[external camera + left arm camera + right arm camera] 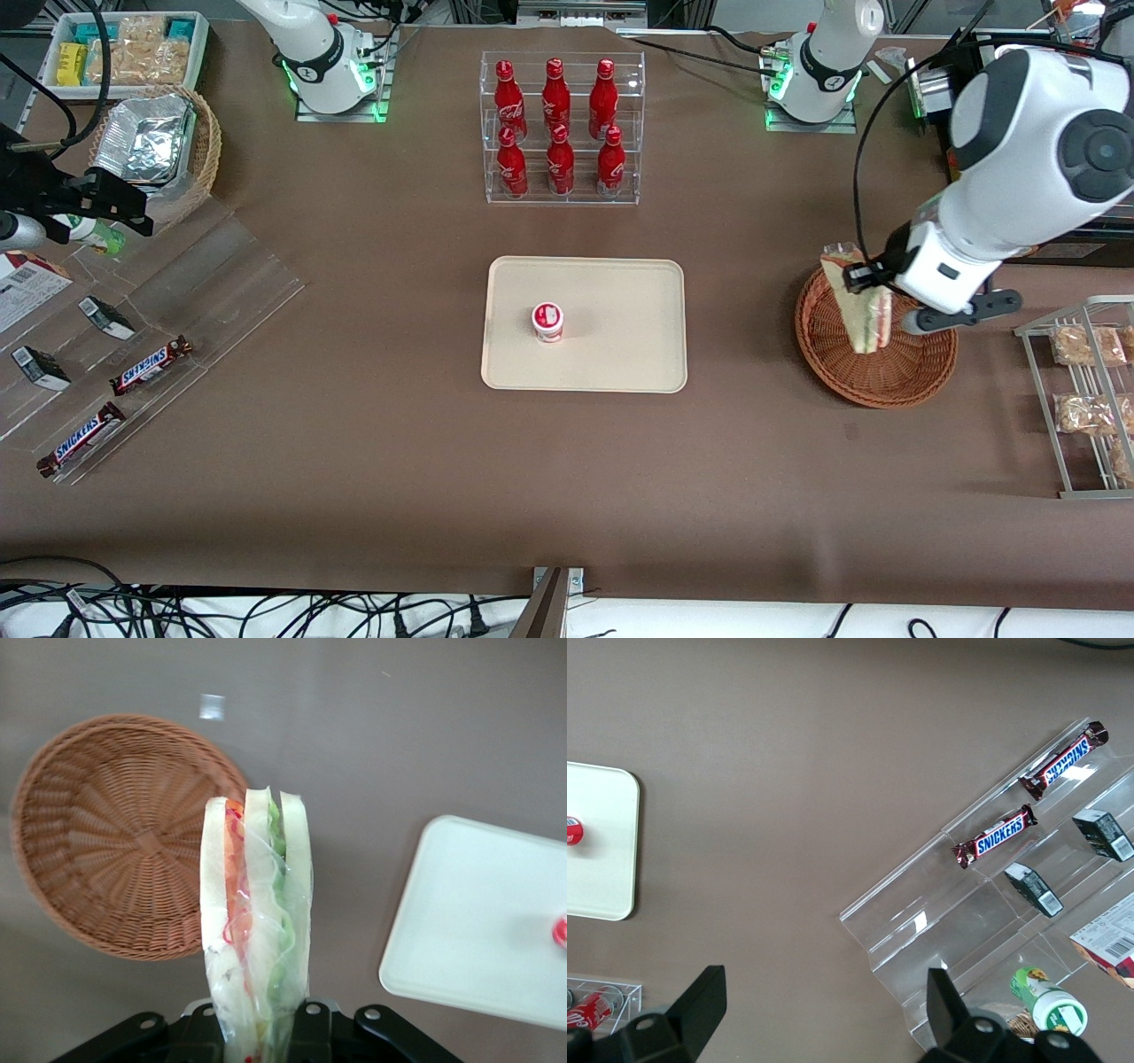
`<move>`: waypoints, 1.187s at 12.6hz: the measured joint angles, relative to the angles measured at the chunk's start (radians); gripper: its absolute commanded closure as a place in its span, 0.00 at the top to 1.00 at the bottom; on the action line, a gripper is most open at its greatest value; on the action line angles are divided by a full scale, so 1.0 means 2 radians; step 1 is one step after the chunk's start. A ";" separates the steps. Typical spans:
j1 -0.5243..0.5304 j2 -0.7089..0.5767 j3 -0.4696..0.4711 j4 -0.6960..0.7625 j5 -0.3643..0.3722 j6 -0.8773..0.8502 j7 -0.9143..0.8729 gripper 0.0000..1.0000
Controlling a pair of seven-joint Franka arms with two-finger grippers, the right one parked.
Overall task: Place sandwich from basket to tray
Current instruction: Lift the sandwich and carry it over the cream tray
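Front view shows the gripper [873, 282] clenched on the triangular clear-wrapped sandwich [861, 306] of white bread with red and green filling, holding it lifted above the round reddish-brown woven wicker basket [873, 370]. The flat cream-beige rectangular tray [620, 354] lies well apart from the basket, at the middle of the brown table [354, 443]; a small white cup with a red lid [547, 321] stands on it. Farther from the camera than the tray, a clear acrylic rack [562, 128] holds six red bottles. Near the basket, toward the working arm's end, a wire rack [1076, 399] carries bagged snacks and is cut off at the picture's edge. Toward the parked arm's end, two brown bars reading SNICKERS [151, 365] lie on a clear stepped stand. The cup's label cannot be read.
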 measured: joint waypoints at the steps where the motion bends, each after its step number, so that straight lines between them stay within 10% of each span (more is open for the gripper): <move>1: -0.001 0.001 -0.012 0.000 -0.004 0.002 0.006 0.00; 11: -0.049 0.065 -0.096 -0.001 -0.005 0.081 -0.029 0.00; 15: -0.105 0.123 -0.097 -0.005 0.062 0.147 -0.124 0.00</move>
